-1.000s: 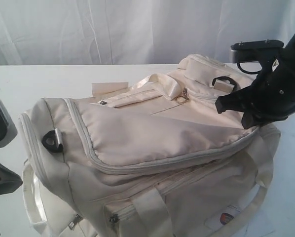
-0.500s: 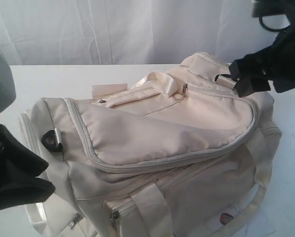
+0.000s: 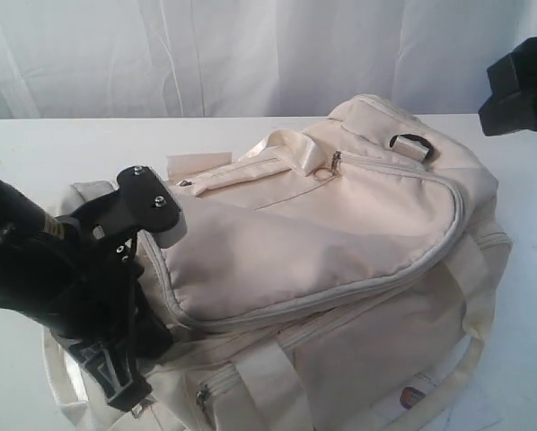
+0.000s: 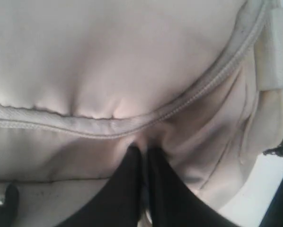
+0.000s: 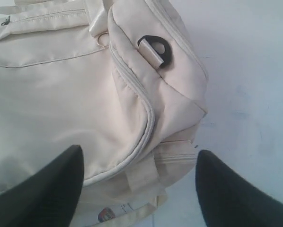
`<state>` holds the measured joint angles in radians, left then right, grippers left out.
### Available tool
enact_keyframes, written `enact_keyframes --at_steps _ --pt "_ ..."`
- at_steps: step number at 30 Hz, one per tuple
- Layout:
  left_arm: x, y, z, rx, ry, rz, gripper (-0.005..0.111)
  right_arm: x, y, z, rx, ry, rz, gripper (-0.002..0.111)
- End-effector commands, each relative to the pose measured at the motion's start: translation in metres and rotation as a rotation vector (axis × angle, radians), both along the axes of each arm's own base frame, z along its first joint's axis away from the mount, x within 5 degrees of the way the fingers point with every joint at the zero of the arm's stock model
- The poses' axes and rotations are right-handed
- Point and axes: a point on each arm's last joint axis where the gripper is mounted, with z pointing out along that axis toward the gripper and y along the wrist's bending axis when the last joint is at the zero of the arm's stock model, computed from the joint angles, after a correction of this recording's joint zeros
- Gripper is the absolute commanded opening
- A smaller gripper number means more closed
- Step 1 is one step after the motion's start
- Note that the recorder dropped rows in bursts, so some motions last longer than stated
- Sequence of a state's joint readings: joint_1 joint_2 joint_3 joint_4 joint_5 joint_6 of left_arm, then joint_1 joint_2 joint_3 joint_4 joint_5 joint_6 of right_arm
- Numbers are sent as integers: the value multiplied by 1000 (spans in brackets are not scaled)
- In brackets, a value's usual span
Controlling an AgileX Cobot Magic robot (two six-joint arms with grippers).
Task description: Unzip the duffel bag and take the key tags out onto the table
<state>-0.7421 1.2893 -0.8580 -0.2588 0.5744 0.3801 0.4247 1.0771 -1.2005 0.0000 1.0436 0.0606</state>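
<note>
The cream duffel bag (image 3: 322, 233) lies zipped on the white table (image 3: 62, 148), its grey zipper (image 3: 358, 285) curving round the top flap. My left gripper (image 4: 142, 150) is shut at the bag's left end, its black fingertips pinching a fold of fabric just under the zipper (image 4: 198, 92); in the exterior view its arm (image 3: 71, 287) covers that end. My right gripper (image 5: 139, 153) hangs open above the bag's right end (image 5: 132, 94), touching nothing, and shows at the exterior view's top right (image 3: 520, 85). The key tags are not in view.
A black D-ring (image 3: 410, 144) sits on the right end, also seen from the right wrist (image 5: 156, 51). A zip pull and ring (image 3: 333, 171) lie by the satin strap (image 3: 286, 148). A paper hang tag (image 3: 197, 164) lies behind the bag. White curtain behind the table.
My left arm has swung in from the left edge onto the bag's left end, hiding the D-ring there. My right gripper has lifted off the right end, up and to the right.
</note>
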Motion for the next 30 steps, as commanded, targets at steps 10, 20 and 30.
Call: enact_keyframes --at_steps 10,20,30 --pt "12 48 8 439 -211 127 0 -1 -1 1 7 -9 0 63" --pt "1 70 35 434 -329 212 0 -1 -1 0 6 -1 1 63" --pt "-12 58 88 160 -331 177 31 19 13 -5 68 -42 39 63"
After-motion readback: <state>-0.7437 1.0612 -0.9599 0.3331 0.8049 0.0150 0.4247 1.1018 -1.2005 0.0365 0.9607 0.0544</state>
